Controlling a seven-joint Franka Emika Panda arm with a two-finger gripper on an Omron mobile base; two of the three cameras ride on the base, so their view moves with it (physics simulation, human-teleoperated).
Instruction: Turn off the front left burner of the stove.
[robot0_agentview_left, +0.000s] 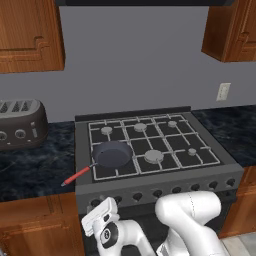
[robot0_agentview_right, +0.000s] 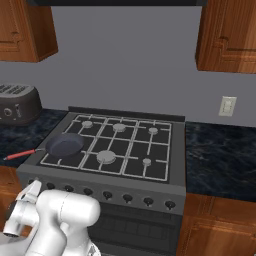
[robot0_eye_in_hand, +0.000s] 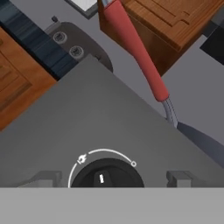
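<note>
Dark grey, wide gas stove (robot0_agentview_left: 150, 150) with light grey grid grates sits between dark speckled counters (robot0_agentview_left: 30, 167), under wooden cabinets (robot0_agentview_left: 30, 35). A small dark round frying pan (robot0_agentview_left: 113, 154) covers the front left burner; its long red handle (robot0_agentview_left: 76, 176) juts past the stove's front left corner (crossing above the knob in the hand view). A dark grey rounded toaster (robot0_agentview_left: 20, 122) stands well to the left. The two-finger gripper (robot0_eye_in_hand: 113, 179) faces a round black knob (robot0_eye_in_hand: 107, 176) with a white pointer mark; fingers spread apart either side, touching nothing.
</note>
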